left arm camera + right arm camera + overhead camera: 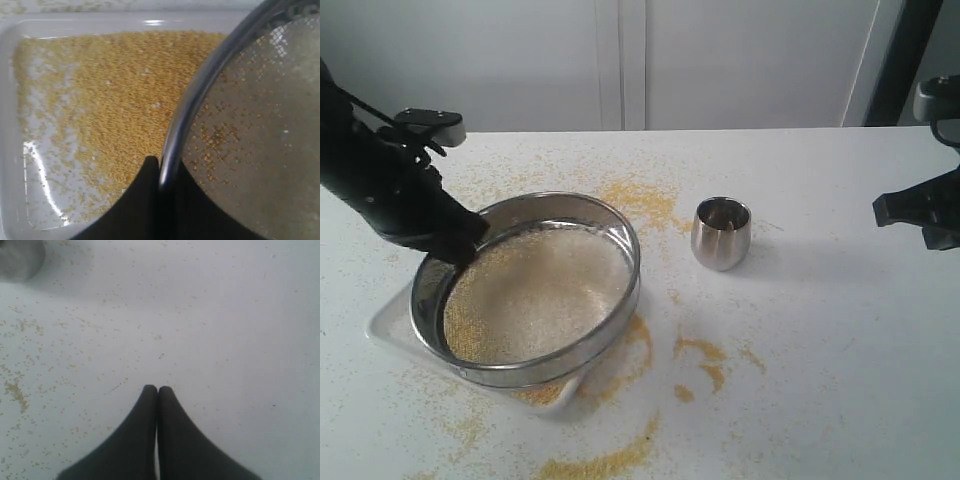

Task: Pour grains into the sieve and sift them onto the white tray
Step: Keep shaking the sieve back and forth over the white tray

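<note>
The worktop [840, 330] is the broadest thing here, pale and dusted with spilled yellow granules around the left and middle. On its left lies the white tray [388, 328], mostly covered, with only its left and near corners showing; the left wrist view shows its floor [15, 165] under a wide spread of fine yellow grains. Over the tray sits the sieve [631, 285], and we cannot tell whether its right edge rests on the tray or hangs clear. We judge the steel ring stiff and smooth, so a pinch on it could slip. The load is light but loose and will slide towards whichever side dips. The mesh looks the delicate part, so the hold belongs on the ring wall, never the mesh. The left tool [460, 240] has that hold: its fingers are closed across the sieve's far-left rim [200, 95], one finger [145, 175] outside the ring and the other inside. The right tool [920, 215] hangs at the far right, well apart from everything, its jaws pressed together on nothing, with bare worktop beneath. The small steel cup [721, 235] stands upright just right of the sieve, and we see no grain in it. Smallest are the grains [535, 290]. Only a few of them lie on the mesh, so we judge pouring done and sifting well along.
</note>
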`<state>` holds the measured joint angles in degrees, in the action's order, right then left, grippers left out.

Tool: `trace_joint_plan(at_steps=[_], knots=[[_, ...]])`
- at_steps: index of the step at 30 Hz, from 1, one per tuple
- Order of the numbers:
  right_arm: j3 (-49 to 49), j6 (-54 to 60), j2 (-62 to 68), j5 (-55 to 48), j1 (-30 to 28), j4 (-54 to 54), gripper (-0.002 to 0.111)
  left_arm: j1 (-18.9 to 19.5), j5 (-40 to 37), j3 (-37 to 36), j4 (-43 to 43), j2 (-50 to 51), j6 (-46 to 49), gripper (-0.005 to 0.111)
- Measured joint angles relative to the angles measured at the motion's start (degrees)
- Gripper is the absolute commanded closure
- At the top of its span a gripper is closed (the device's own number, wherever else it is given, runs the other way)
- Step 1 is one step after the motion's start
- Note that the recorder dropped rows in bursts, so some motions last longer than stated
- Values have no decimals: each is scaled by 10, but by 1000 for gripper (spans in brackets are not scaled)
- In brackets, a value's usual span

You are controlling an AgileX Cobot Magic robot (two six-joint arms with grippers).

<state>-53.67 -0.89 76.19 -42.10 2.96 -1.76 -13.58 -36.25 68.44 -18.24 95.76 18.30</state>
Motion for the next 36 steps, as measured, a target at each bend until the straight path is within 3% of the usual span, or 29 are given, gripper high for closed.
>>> trace_joint_plan(at_steps=[2,6,8,10,12,15,17,21,23,30,32,36], knots=[[0,0,0,0,0,0,108,18,-6,0,8,-1,-3,107],[0,0,0,0,0,1,108,111,-5,0,58,-1,-56,107],[0,0,0,0,0,2,108,126,3,0,47,-1,-34,107],[0,0,0,0,0,2,108,106,2,0,1,-1,7,107],[0,0,0,0,0,2,108,62,1,0,-36,-1,33,107],[0,-2,0,0,0,2,108,23,-8,0,-17,-1,36,107],[0,-2,0,0,0,2,108,34,-18,0,36,-1,-1,107],[0,-2,0,0,0,2,108,98,-10,0,109,-1,-59,107],[0,-2,0,0,0,2,108,102,-7,0,121,-1,-62,107],[0,-2,0,0,0,2,108,-10,-18,-6,22,-1,3,107],[0,-2,0,0,0,2,108,-6,-28,-8,16,-1,6,107],[0,-2,0,0,0,2,108,82,-20,-10,61,-2,-42,107]])
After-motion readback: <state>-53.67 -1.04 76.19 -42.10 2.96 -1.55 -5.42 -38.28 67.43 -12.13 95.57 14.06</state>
